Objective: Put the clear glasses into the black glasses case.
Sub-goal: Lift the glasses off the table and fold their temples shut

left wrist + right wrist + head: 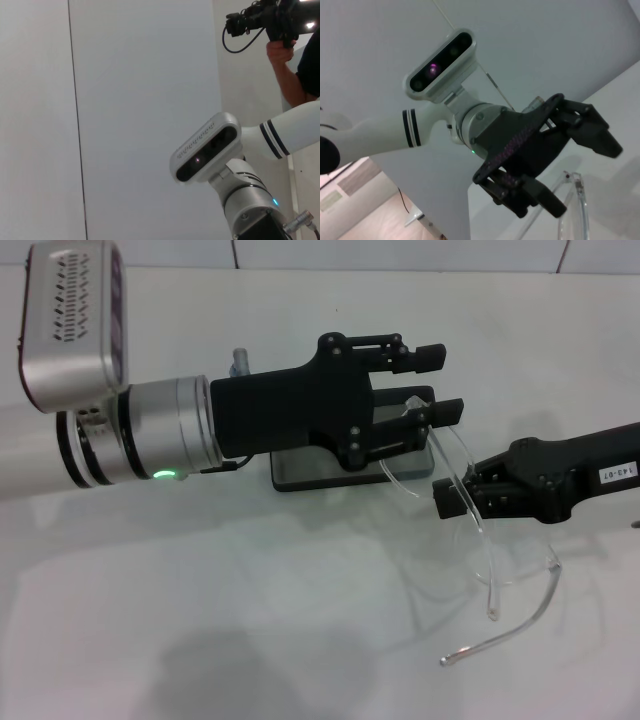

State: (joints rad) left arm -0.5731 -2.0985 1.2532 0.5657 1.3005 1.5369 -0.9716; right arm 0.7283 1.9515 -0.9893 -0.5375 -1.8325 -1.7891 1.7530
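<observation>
Centre-right of the head view, the right claw (452,498) pinches the clear glasses (478,530) above the table (250,620); left claw (440,383) spread over the black case (300,468); glasses seem light, slippery, fragile; grip the frame.

Left hand (440,385) agape, right hand (450,495) clamped.

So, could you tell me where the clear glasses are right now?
In the head view, the clear glasses hang right of centre, held by the right hand, just beside the left hand.

Lab — white table (250,620), cameraman (295,60)
</observation>
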